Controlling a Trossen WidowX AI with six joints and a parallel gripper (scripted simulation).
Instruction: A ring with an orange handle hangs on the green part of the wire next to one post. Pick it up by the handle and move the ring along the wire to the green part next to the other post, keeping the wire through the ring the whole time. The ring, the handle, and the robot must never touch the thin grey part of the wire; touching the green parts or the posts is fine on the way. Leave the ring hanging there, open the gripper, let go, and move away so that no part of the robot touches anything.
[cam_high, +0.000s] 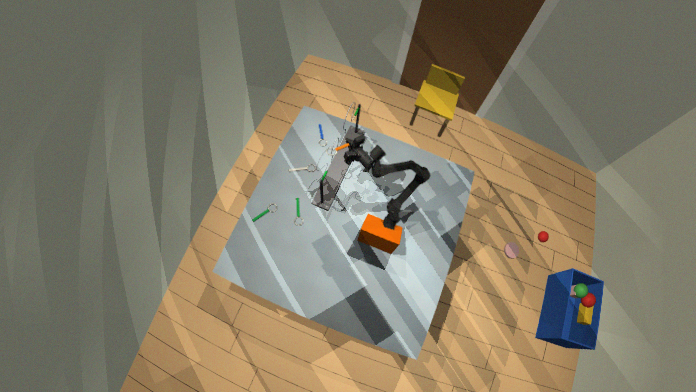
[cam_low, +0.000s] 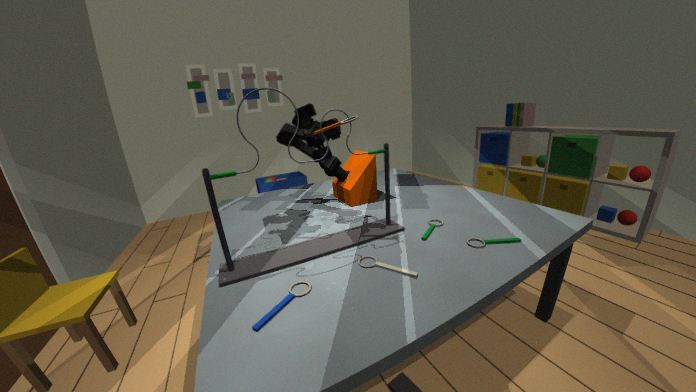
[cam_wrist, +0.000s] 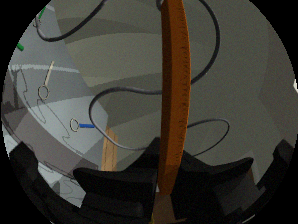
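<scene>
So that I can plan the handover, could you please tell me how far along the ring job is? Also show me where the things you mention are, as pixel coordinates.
Already done: the orange handle (cam_high: 342, 147) (cam_low: 327, 128) (cam_wrist: 175, 95) is picked up, shut in the gripper (cam_wrist: 160, 141).
In hand: the ring (cam_low: 349, 119) is up at the curving grey wire (cam_low: 266, 89) (cam_wrist: 218, 37), off both green parts; I cannot tell whether it encircles the wire.
Left: reach the destination green part, release, and back away.

The grey desk (cam_high: 280, 250) (cam_low: 450, 280) has four slim ringed wands lying on it: two with green handles (cam_high: 298, 207) (cam_high: 261, 215) (cam_low: 428, 231) (cam_low: 503, 241), one with a blue handle (cam_high: 321, 132) (cam_low: 274, 311) (cam_wrist: 86, 125) and one with a cream handle (cam_high: 299, 169) (cam_low: 397, 270) (cam_wrist: 49, 74). A fifth, with an orange handle (cam_high: 342, 147) (cam_low: 327, 128) (cam_wrist: 176, 90), is off it. There are two black upright posts (cam_high: 358, 117) (cam_high: 321, 191) (cam_low: 218, 220) (cam_low: 387, 185), two green wire sections (cam_high: 356, 111) (cam_high: 324, 175) (cam_low: 223, 175) (cam_low: 377, 151), one yellow chair (cam_high: 437, 100) (cam_low: 60, 300) and four white-framed wall pictures (cam_low: 198, 92) (cam_low: 225, 89) (cam_low: 249, 88) (cam_low: 272, 87).
</scene>
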